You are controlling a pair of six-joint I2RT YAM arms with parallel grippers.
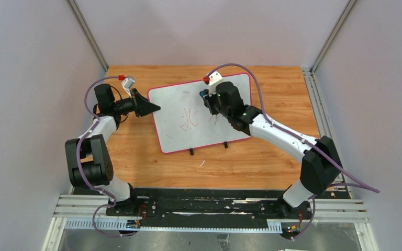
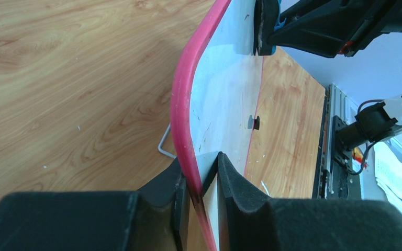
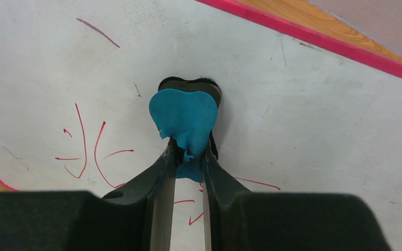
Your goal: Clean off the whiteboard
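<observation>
Wood-grain surface boxed in by grey walls, arm bases on a black rail at the near edge. Whiteboard stands at a slant mid-surface, skewed, pink rim all round, two black feet on its near edge. Left pincer is clamped on the rim at the board's left edge, foam pads either side of it; that edge is raised off the wood. Right pincer is closed on a blue eraser, angled toward the board's far-right part; the eraser's dark pad looks to be against the board face. Red marks sit just left of the eraser, with more red strokes by the fingers low in the right wrist view; from the top they're around board centre, right pincer just right of them. One faint purple stroke is well apart from the eraser, up-left in the wrist view. Small white scrap on the wood near the feet
</observation>
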